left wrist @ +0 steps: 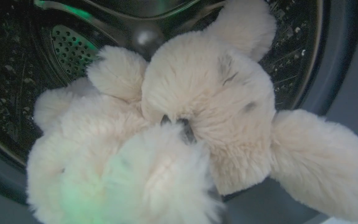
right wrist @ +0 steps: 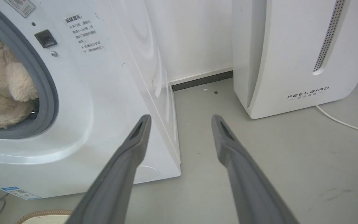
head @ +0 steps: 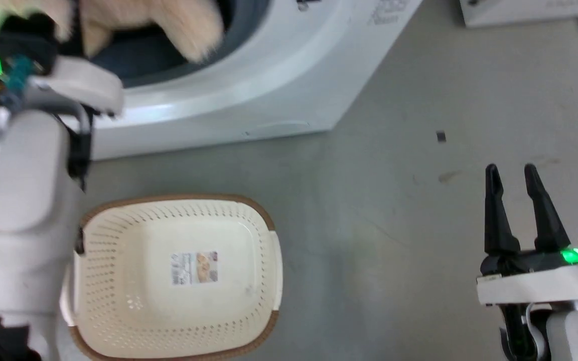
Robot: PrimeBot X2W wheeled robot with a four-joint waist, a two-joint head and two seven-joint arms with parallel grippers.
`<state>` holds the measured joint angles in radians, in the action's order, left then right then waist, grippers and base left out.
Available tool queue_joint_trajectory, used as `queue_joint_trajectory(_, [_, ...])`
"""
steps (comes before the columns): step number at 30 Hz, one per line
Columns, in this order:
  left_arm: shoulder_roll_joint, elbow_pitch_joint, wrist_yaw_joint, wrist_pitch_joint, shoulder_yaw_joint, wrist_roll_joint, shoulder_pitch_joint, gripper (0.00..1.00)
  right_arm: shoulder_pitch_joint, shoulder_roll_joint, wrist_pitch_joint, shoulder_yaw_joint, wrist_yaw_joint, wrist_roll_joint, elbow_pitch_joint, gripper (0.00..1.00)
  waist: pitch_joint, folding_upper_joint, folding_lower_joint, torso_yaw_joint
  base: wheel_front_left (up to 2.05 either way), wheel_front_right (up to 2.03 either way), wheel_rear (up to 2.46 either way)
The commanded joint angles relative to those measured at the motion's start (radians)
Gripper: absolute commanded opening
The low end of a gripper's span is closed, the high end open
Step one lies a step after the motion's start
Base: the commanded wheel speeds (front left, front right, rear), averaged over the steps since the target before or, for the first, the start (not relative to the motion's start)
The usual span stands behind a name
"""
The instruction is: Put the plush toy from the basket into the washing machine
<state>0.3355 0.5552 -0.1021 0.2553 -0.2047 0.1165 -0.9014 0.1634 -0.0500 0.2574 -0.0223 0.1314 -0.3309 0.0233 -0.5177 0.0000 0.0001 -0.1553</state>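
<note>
Left side: my left arm (head: 23, 200) reaches up to the mouth of the washing machine (head: 269, 75). In the left wrist view my left gripper (left wrist: 176, 123) is buried in the plush toy (left wrist: 204, 93). Two dark fingertips (left wrist: 187, 132) poke out of the fur close together, pinched on the toy. The toy hangs in the opening. Its head and one ear are inside the steel drum (left wrist: 11, 62), and one limb lies across the grey rubber ring (left wrist: 346, 77) at the right of that view. The right wrist view shows the toy within the ring too.

Centre: the basket (head: 178, 199) sits on the grey floor (head: 394, 225) just in front of the washer. It holds nothing but the paper label (head: 194, 268) on its bottom.

Right side: my right gripper (head: 512, 173) hovers low over bare floor, well apart from basket and washer. Its fingers are spread apart and hold nothing. Beyond them, right of the washer, stands a white appliance marked FEELBIRD (right wrist: 291, 46), with a white cable (right wrist: 343, 123) lying on the floor beside it.
</note>
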Motion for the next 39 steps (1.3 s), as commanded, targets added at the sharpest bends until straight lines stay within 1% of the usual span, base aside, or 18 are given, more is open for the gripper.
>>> queue_joint_trajectory(1, [0.013, 0.008, 0.005, 0.006, 0.012, -0.001, -0.043, 0.00, 0.022, 0.000, 0.004, 0.006, -0.001, -0.006, -0.007, 1.00, -0.071, 0.0000, -0.0001, -0.050, 0.00, 0.00, 0.00])
queue_joint_trajectory(3, [0.037, 0.037, 0.012, 0.006, 0.037, 0.001, -0.129, 0.00, 0.046, 0.000, 0.004, 0.016, -0.001, -0.020, -0.014, 1.00, -0.121, 0.0000, -0.0001, -0.074, 0.00, 0.00, 0.00])
queue_joint_trajectory(4, [0.037, 0.037, 0.012, 0.006, 0.037, 0.001, -0.129, 0.00, 0.046, 0.000, 0.004, 0.016, -0.001, -0.020, -0.014, 1.00, -0.121, 0.0000, -0.0001, -0.074, 0.00, 0.00, 0.00])
queue_joint_trajectory(10, [0.079, 0.085, 0.017, 0.006, 0.072, 0.002, -0.274, 0.00, 0.082, 0.000, 0.004, 0.040, -0.001, -0.049, -0.021, 1.00, -0.200, 0.0000, -0.0001, -0.115, 0.00, 0.00, 0.00])
queue_joint_trajectory(15, [0.116, 0.144, 0.015, 0.006, 0.098, 0.004, -0.367, 0.00, 0.100, 0.000, 0.004, 0.064, -0.001, -0.068, -0.027, 1.00, -0.245, 0.0000, -0.0001, -0.149, 0.00, 0.00, 0.00])
queue_joint_trajectory(21, [0.139, 0.199, 0.012, 0.006, 0.108, 0.000, -0.443, 0.00, 0.111, 0.000, 0.004, 0.071, -0.001, -0.078, -0.040, 1.00, -0.277, 0.0000, -0.0001, -0.166, 0.00, 0.00, 0.00])
queue_joint_trajectory(22, [0.139, 0.227, 0.009, 0.006, 0.109, -0.001, -0.464, 1.00, 0.113, 0.000, 0.004, 0.070, -0.001, -0.078, -0.041, 1.00, -0.284, 0.0000, -0.0001, -0.167, 0.00, 0.00, 0.00])
queue_joint_trajectory(26, [0.136, 0.251, 0.009, 0.006, 0.099, -0.008, -0.458, 1.00, 0.112, 0.000, 0.004, 0.061, -0.001, -0.082, -0.041, 1.00, -0.278, 0.0000, -0.0001, -0.163, 0.00, 0.00, 0.00])
queue_joint_trajectory(30, [0.111, 0.274, 0.014, 0.006, 0.111, 0.016, -0.441, 1.00, 0.106, 0.000, 0.004, 0.051, -0.001, -0.070, -0.040, 1.00, -0.254, 0.0000, -0.0001, -0.145, 0.00, 0.00, 0.00])
queue_joint_trajectory(33, [0.093, 0.289, 0.014, 0.006, 0.103, 0.016, -0.413, 1.00, 0.102, 0.000, 0.004, 0.044, -0.001, -0.059, -0.037, 1.00, -0.222, 0.0000, -0.0001, -0.128, 0.00, 0.00, 0.00])
queue_joint_trajectory(35, [0.081, 0.305, 0.022, 0.006, 0.101, 0.023, -0.382, 1.00, 0.098, 0.000, 0.004, 0.043, -0.001, -0.052, -0.037, 1.00, -0.194, 0.0000, -0.0001, -0.117, 0.00, 0.00, 0.00])
queue_joint_trajectory(39, [0.059, 0.275, 0.027, 0.006, 0.097, 0.026, -0.304, 1.00, 0.092, 0.000, 0.004, 0.039, -0.001, -0.031, -0.043, 1.00, -0.135, 0.0000, -0.0001, -0.090, 0.00, 0.00, 0.00])
